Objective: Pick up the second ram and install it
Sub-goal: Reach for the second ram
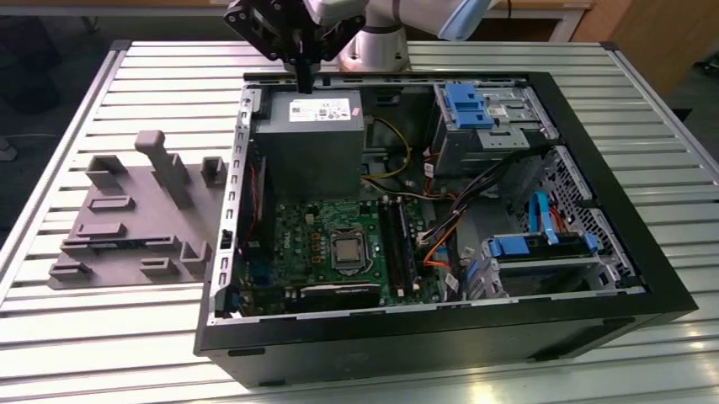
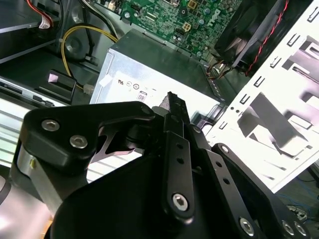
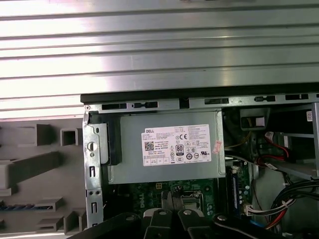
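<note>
Exterior view: black two-finger claw poised over far rim of open black computer case, jaws judged closed, nothing held. Second ram, thin green-blue strip, seated in grey moulded holder, well apart toward the exterior view's left edge of slatted metal desk; long axis along slats.

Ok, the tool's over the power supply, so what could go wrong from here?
1. The tool hangs over the power supply; heading low toward the fixture could clip the case wall.
2. Loose cables crowd the slots and could snag it.
</note>
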